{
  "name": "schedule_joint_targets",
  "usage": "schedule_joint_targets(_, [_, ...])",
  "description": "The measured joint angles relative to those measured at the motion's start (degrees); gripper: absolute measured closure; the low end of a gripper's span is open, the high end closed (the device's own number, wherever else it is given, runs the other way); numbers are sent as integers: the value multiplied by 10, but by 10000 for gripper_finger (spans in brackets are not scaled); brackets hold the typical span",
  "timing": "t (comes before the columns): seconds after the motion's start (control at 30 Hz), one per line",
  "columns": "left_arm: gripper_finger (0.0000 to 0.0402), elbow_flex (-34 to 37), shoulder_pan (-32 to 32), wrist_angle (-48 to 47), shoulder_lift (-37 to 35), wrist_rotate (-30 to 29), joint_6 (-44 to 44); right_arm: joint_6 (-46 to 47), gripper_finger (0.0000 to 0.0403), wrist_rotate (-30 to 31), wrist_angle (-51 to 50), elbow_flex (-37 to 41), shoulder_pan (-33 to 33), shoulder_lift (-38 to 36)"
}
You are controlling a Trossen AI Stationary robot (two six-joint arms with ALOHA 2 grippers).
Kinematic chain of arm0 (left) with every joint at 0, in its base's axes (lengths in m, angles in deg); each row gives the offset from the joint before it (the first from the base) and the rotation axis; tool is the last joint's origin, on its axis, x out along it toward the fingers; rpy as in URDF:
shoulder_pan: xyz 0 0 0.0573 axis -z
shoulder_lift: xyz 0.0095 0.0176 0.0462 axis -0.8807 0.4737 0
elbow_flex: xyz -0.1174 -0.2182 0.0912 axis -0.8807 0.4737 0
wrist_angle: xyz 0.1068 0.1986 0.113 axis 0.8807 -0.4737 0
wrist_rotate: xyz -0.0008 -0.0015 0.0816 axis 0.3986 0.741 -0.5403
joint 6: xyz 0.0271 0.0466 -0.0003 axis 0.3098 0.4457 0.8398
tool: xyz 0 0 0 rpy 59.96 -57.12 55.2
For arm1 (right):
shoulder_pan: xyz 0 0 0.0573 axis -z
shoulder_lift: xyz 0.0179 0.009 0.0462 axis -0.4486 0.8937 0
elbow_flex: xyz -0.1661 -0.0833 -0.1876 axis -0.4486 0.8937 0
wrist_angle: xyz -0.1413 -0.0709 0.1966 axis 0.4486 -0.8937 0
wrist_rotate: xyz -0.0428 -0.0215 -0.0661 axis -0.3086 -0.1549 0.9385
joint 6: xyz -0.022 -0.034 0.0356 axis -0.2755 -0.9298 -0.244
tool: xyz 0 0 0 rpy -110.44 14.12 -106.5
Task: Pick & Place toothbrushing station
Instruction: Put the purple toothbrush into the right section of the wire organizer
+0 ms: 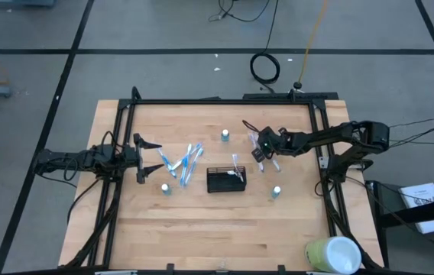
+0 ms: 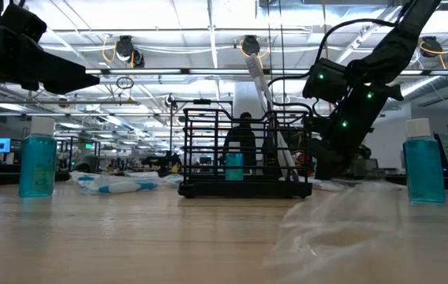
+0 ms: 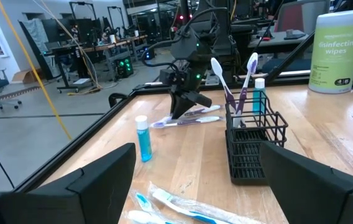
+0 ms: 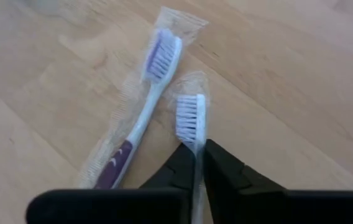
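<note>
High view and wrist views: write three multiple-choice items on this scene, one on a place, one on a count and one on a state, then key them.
1. Where does the heap of blue toothbrushes lie?
A) inside the holder
B) between the left pincer and the wire holder
C) on the floor

2. How many small blue bottles stand on the table?
A) one
B) five
C) three

3. The right pincer is:
A) shut on a wrapped toothbrush
B) wide open in the air
C) holding a bottle

Key:
1. B, the high view shows the heap beside the open left pincer, left of the holder.
2. C, bottles.
3. A, the right wrist view shows its fingers closed on the handle.
</note>
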Motion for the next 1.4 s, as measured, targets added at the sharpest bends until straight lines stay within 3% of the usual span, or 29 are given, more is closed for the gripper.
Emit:
schedule_joint_targets(0.2, [50,0,0,0,0,0,0,-30,392,-1,-4,2,0,-28])
schedule_joint_targets(0.47, [50,0,0,0,0,0,0,-73,392,10,12,3,-25,-147])
schedule_joint_targets(0.67, [50,0,0,0,0,0,0,-113,395,12,84,3,-85,-238])
schedule_joint_targets(0.83, [50,0,0,0,0,0,0,-167,395,14,210,2,-158,-274])
schedule_joint_targets(0.97, [50,0,0,0,0,0,0,-218,395,-24,372,15,-211,-264])
schedule_joint_targets(1.13, [50,0,0,0,0,0,0,-237,395,-105,619,59,-249,-199])
schedule_joint_targets(1.4, [50,0,0,0,0,0,0,-280,393,-121,844,67,-265,-59])
